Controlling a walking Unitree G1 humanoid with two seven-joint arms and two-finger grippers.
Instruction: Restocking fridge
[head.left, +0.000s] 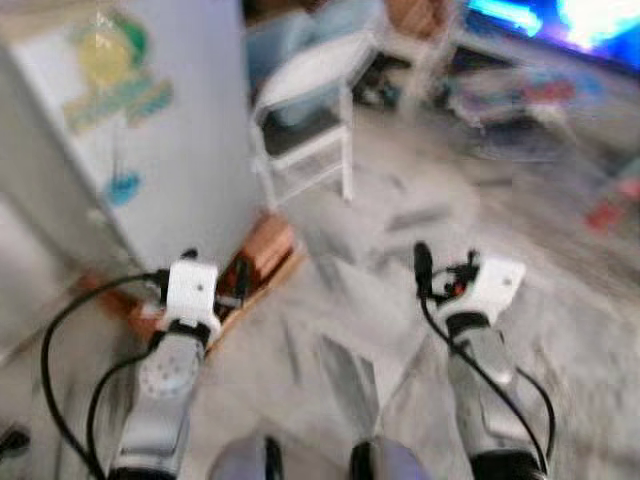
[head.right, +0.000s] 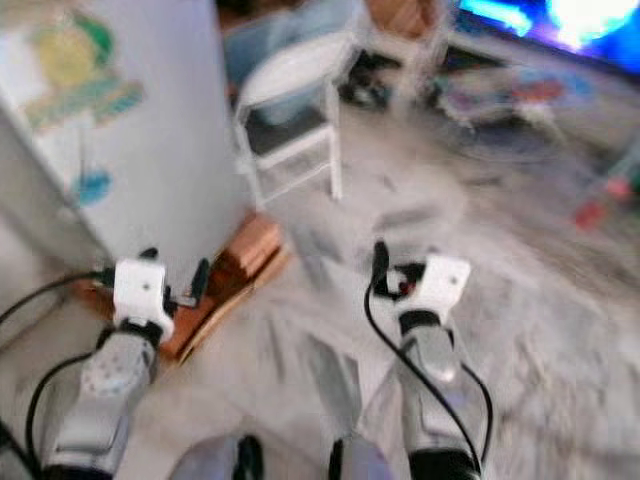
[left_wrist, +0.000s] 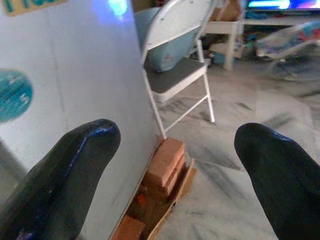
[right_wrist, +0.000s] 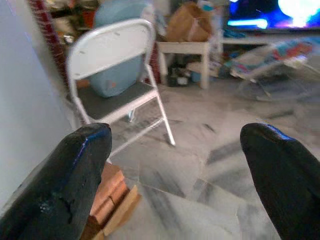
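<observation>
The head views were blurred. On the far left stood the white fridge (head.left: 150, 140), its door shut, with colourful stickers (head.left: 110, 70) on its side panel and a round blue one (left_wrist: 14, 95) lower down. At its foot, against the bottom edge, lay an open cardboard tray (head.left: 250, 290) with reddish-brown blocks (left_wrist: 165, 162) stacked in it. The left gripper (head.left: 215, 285) was held out low in front of the robot, just beside that tray and close to the fridge's corner; its jaws stood wide apart and held nothing, as the left wrist view showed. Behind the tray, a white folding chair (head.left: 305, 130) with a grey seat stood on the grey-veined marble floor (head.left: 400, 230), a pale blue rounded object (right_wrist: 117, 55) resting on its seat. Further right the right gripper (head.left: 440, 275) hovered over bare floor, well apart from the fridge, its jaws likewise spread wide and empty. Beyond it, at the far right of the room, were a low white surface (right_wrist: 185, 50), scattered colourful clutter, and a glowing screen (head.left: 560, 25).
</observation>
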